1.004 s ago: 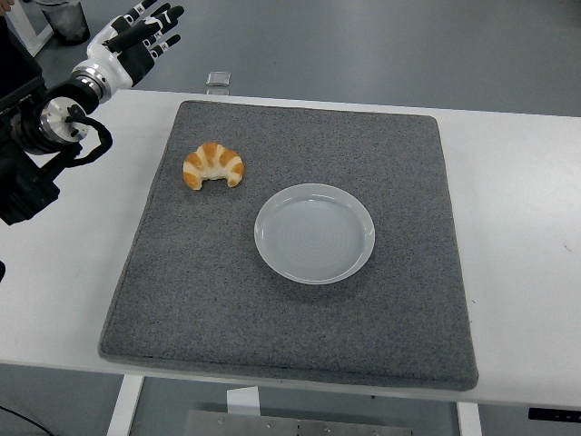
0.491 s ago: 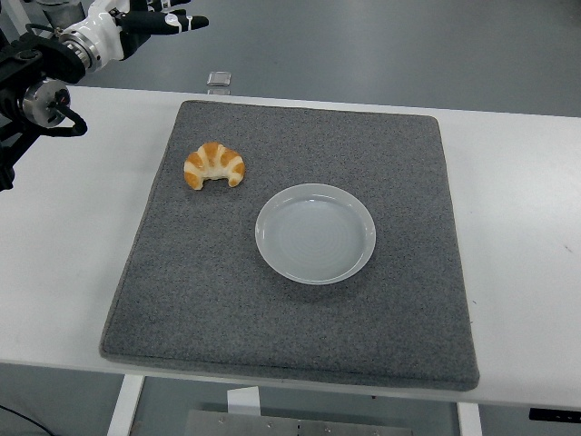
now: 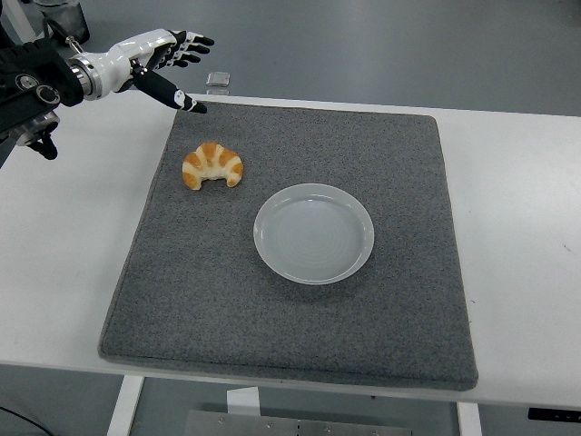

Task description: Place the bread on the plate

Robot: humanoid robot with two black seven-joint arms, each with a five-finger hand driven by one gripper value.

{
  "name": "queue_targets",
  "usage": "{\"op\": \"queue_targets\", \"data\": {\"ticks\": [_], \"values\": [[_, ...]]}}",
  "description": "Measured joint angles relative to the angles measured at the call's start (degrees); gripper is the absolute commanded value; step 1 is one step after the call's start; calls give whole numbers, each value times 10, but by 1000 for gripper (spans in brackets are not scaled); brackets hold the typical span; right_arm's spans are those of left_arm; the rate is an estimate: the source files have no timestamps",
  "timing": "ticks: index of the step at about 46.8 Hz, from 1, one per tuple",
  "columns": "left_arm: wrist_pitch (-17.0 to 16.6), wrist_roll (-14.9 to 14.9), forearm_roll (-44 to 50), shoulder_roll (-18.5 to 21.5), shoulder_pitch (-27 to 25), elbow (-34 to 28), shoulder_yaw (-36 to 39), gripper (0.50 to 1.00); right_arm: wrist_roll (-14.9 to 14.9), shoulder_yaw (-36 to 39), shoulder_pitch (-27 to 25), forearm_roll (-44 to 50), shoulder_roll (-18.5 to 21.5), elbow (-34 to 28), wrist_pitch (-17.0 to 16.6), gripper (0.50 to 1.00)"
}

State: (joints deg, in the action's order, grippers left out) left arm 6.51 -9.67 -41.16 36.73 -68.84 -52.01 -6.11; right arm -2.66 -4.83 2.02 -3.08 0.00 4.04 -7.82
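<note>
A golden croissant (image 3: 213,165) lies on the grey mat (image 3: 300,327), toward its far left part. To its right and a little nearer sits a white round plate (image 3: 313,233) with nothing on it. My left hand (image 3: 172,65) hovers above the mat's far left corner, behind and above the croissant, fingers spread and holding nothing. Its thumb points down toward the mat. The right arm does not show.
The mat covers most of the white table (image 3: 526,227). A small clear object (image 3: 218,80) lies at the table's far edge, just behind the mat. Grey floor lies beyond the table.
My left arm has swung in from the left edge toward the mat, and the hand has come down and right, closer to the croissant. Croissant and plate have not moved.
</note>
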Motion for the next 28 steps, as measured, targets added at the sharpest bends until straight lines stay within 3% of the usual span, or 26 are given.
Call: {"op": "queue_targets", "data": {"ticks": [17, 28], "values": [[-32, 1, -114, -7, -1, -17, 57, 973, 0, 0, 0, 0, 0, 0, 0, 952], [-43, 6, -120, -20, -2, -20, 79, 973, 0, 0, 0, 0, 0, 0, 0, 954]]}}
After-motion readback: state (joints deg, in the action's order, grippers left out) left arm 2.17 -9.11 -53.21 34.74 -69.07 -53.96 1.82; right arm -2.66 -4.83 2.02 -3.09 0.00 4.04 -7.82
